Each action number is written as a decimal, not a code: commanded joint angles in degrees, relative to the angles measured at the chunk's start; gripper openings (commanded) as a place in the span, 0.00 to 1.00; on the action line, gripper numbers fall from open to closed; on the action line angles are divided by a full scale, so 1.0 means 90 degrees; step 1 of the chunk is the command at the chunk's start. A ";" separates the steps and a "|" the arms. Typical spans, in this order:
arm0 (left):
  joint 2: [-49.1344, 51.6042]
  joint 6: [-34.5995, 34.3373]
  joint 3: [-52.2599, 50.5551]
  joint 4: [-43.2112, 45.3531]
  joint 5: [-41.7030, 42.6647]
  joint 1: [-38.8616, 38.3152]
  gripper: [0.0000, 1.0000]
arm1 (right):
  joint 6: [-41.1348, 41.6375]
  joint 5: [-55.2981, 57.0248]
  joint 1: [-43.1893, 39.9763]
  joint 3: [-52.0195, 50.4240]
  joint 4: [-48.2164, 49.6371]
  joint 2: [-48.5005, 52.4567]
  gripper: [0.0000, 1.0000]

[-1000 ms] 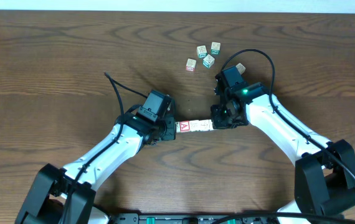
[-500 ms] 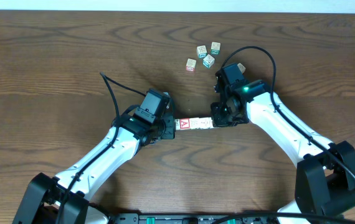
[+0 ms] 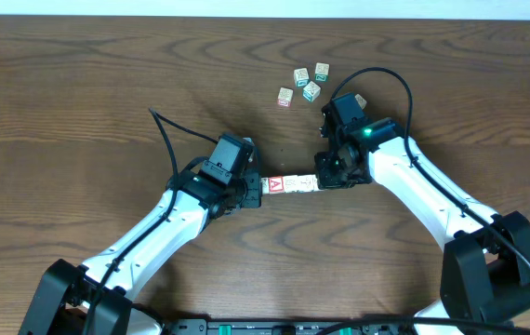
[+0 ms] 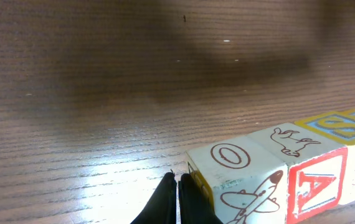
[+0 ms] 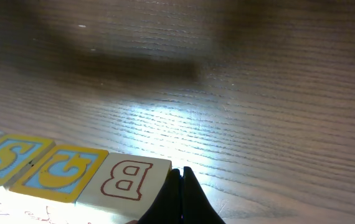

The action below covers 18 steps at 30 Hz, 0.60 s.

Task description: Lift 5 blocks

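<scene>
The left gripper [image 4: 179, 193], closed, is pressing the row of blocks [image 3: 289, 186] (mid-table) from nine o'clock, the closed right gripper [image 5: 179, 186] from three; uneven pressure is risking buckling, blocks spilling.

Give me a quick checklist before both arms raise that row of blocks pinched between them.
1. The left jaws are shut against the O block: ok.
2. The right jaws are shut against the B block: ok.
3. The row of blocks is straight, faces flush: ok.
4. Five blocks in the row: cannot tell.
5. The loose blocks lie well apart from the row: ok.
</scene>
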 commanded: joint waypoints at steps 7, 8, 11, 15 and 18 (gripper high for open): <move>-0.0250 0.0126 0.0255 0.0396 0.1766 -0.0437 0.07 | 0.0017 -0.2312 0.0420 0.0330 0.0255 -0.0231 0.01; -0.0250 0.0126 0.0255 0.0396 0.1766 -0.0437 0.07 | 0.0017 -0.2312 0.0420 0.0333 0.0255 -0.0236 0.01; -0.0250 0.0126 0.0255 0.0396 0.1766 -0.0437 0.07 | 0.0017 -0.2312 0.0418 0.0335 0.0255 -0.0255 0.01; -0.0250 0.0126 0.0255 0.0396 0.1766 -0.0437 0.07 | 0.0019 -0.2295 0.0420 0.0340 0.0253 -0.0265 0.01; -0.0262 0.0102 0.0255 0.0396 0.1766 -0.0437 0.07 | 0.0017 -0.2295 0.0420 0.0369 0.0228 -0.0267 0.01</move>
